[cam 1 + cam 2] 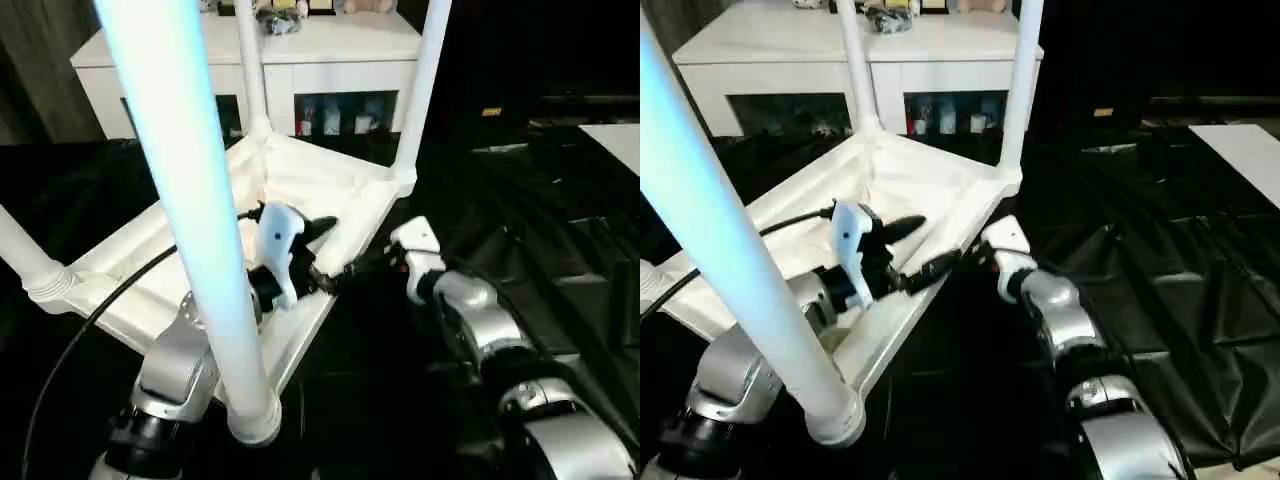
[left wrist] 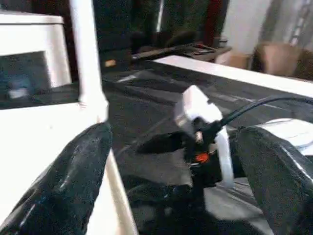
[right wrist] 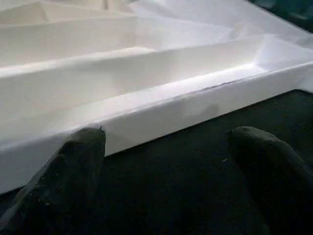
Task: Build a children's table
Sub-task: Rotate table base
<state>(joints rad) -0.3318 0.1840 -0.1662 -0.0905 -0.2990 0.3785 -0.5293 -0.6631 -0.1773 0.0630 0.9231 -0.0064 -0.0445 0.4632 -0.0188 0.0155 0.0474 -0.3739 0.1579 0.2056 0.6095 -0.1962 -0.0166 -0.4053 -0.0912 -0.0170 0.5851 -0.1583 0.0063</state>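
Observation:
The white tabletop [image 1: 335,178] lies upside down on black cloth, ribbed underside up. Four white legs stand in its corner sockets: a near one [image 1: 190,200], a left one [image 1: 20,250], and two far ones [image 1: 250,70] [image 1: 425,70]. My left gripper [image 1: 330,253] is open and held well above the tabletop's right rim, one finger over the ribs and one outside. My right gripper [image 1: 362,265] is open just off the same rim, low over the cloth and pointing at the tabletop. In the right wrist view the rim [image 3: 161,105] lies just ahead of the open fingers [image 3: 78,161].
A white cabinet [image 1: 330,50] with glass doors stands behind the tabletop. Crumpled black cloth [image 1: 560,250] covers the floor on the right, with a white panel [image 1: 620,140] at its far edge. A black cable [image 1: 110,300] runs from my left arm across the tabletop.

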